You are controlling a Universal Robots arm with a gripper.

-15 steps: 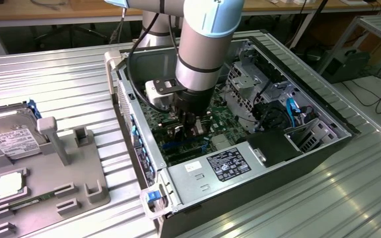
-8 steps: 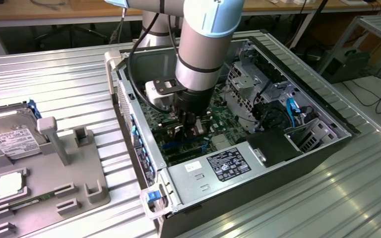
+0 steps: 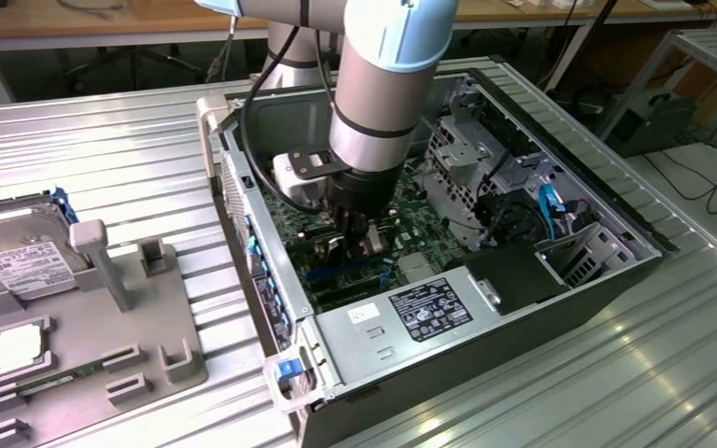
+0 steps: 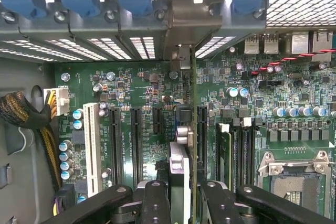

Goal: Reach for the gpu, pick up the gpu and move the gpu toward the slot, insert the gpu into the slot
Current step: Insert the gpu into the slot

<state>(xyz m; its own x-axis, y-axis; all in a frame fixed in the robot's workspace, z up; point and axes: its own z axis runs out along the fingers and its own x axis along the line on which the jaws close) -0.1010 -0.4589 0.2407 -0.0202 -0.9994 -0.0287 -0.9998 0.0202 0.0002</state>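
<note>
- Gripper (image 4: 181, 203), nearest the wrist camera: black fingers (image 4: 155, 203) partly closed on the gpu (image 4: 192, 129), seen edge-on, upright over the motherboard (image 4: 131, 85);
- Progress, judged: gpu picked up and carried to the slot (image 4: 201, 135); whether seated, unclear;
- Hidden: card's lower edge; the slot itself largely obscured.

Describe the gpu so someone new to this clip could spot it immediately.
Look inside the open computer case, over the green motherboard. Between the gripper fingers stands the gpu, a thin card seen edge-on. Unlike the empty black slots beside it, it rises upright with a silver bracket.
</note>
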